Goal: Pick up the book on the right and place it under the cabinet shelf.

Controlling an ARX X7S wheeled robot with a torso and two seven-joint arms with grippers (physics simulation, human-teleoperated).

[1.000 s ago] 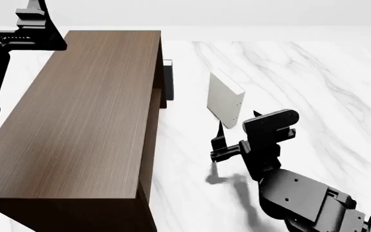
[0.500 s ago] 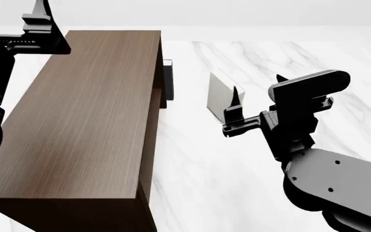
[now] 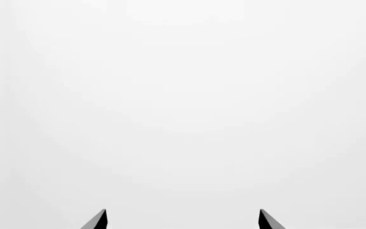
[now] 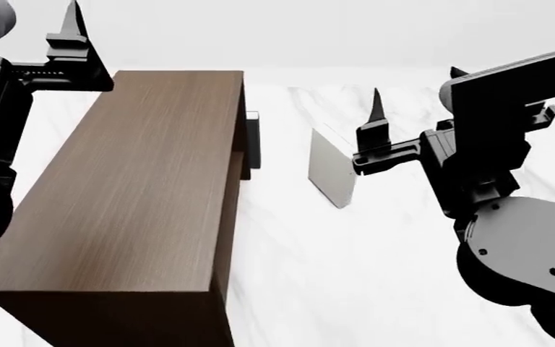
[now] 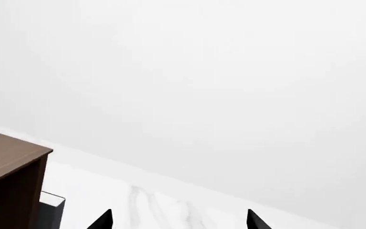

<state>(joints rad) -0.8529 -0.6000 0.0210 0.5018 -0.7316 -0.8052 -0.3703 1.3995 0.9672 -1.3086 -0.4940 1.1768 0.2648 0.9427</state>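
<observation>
The book (image 4: 329, 172), thin and white-grey, stands upright on the marble table (image 4: 355, 275), apart from the dark-brown cabinet shelf (image 4: 133, 188) to its left. My right gripper (image 4: 415, 90) hangs above and just right of the book, fingers pointing up and away, not touching it. In the right wrist view the right gripper (image 5: 178, 220) is open with nothing between its tips; the book is out of that view. My left gripper (image 4: 66, 40) is raised beyond the cabinet's far left corner. In the left wrist view the left gripper (image 3: 183, 220) is open before blank white.
A second, dark book (image 4: 252, 137) stands close against the cabinet's open right side, and shows as a dark book (image 5: 51, 206) beside the cabinet corner (image 5: 8, 162) in the right wrist view. A white wall lies behind the table.
My right arm has risen from low on the table in front of the book to above its right side. The left gripper has shifted slightly right. The book has not moved.
</observation>
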